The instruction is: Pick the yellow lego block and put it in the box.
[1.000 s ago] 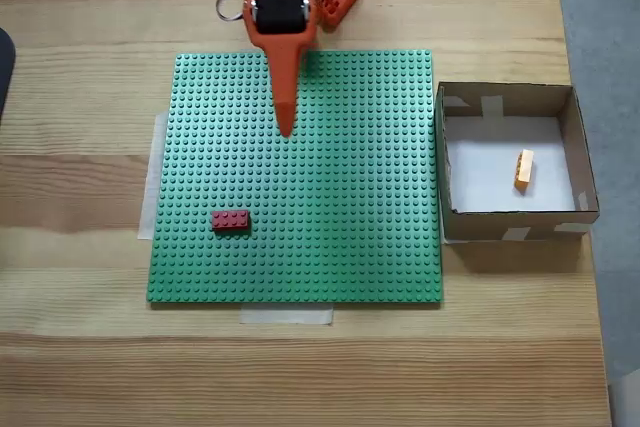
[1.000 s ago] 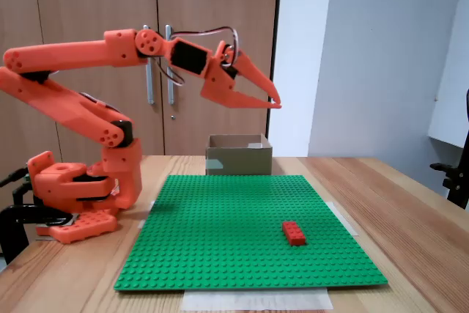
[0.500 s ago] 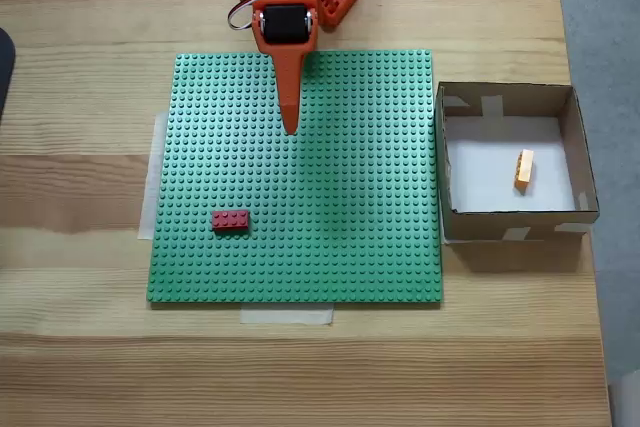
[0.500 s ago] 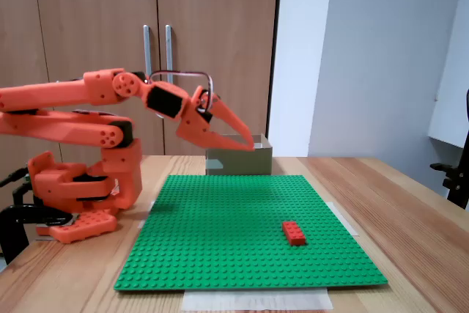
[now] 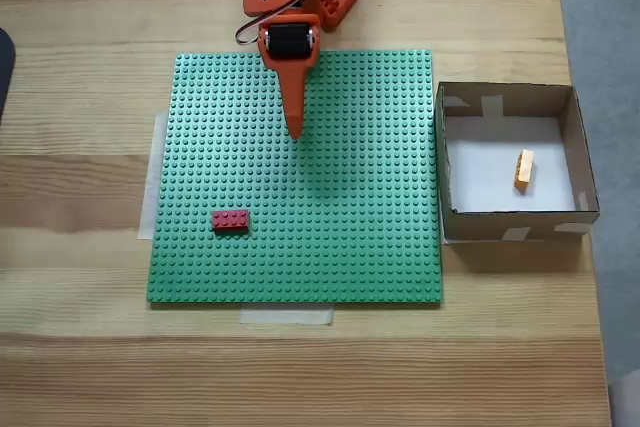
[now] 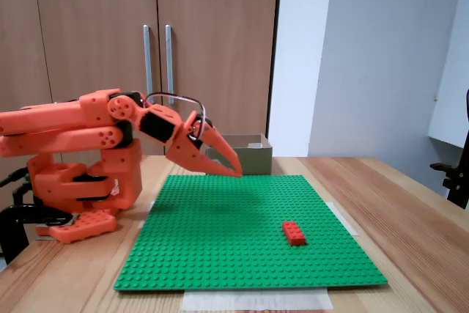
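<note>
Gripper (image 5: 295, 132) was hanging low over the back part of the green baseplate (image 5: 330, 247), fingers pressed together with nothing between them, tip pointing down at the studs. In the side-on fixed view the same gripper (image 6: 236, 173) sat just above the plate's far edge, with the orange arm (image 6: 66, 126) folded up low over its base. Yellow lego block (image 5: 524, 168) was already lying inside the box (image 5: 578, 147), on the white bottom toward the right wall as the top-down view showed it, well apart from the gripper. Red lego brick (image 5: 231, 219) sat on the plate down toward the front left in that view, untouched; side-on it (image 6: 294, 232) was at the front right. Box (image 6: 249, 157) stood behind the plate there.
</note>
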You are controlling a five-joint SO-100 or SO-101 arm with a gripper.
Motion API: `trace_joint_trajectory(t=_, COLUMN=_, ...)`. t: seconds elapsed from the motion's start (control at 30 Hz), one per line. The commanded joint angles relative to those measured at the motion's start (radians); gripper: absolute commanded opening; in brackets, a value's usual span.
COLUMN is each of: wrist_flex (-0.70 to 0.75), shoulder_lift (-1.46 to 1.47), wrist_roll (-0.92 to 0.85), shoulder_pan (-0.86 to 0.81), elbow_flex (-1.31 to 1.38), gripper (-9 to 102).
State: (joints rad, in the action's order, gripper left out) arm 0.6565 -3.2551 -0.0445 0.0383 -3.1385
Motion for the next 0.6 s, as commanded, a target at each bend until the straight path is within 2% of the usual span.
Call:
trace_joint_trajectory(t=0.0, wrist_flex=0.034, shoulder_lift=-0.008, wrist_roll=0.009, shoulder_pan=-0.006, elbow_flex=-0.043, gripper=-1)
trace_joint_trajectory(t=0.13, wrist_flex=0.086, shoulder_lift=-0.008, wrist_roll=0.009, shoulder_pan=0.002, elbow_flex=-0.046, gripper=-1)
trace_joint_trajectory(t=0.57, wrist_flex=0.121, shoulder_lift=-0.009, wrist_roll=0.003, shoulder_pan=-0.005, elbow_flex=-0.049, gripper=-1)
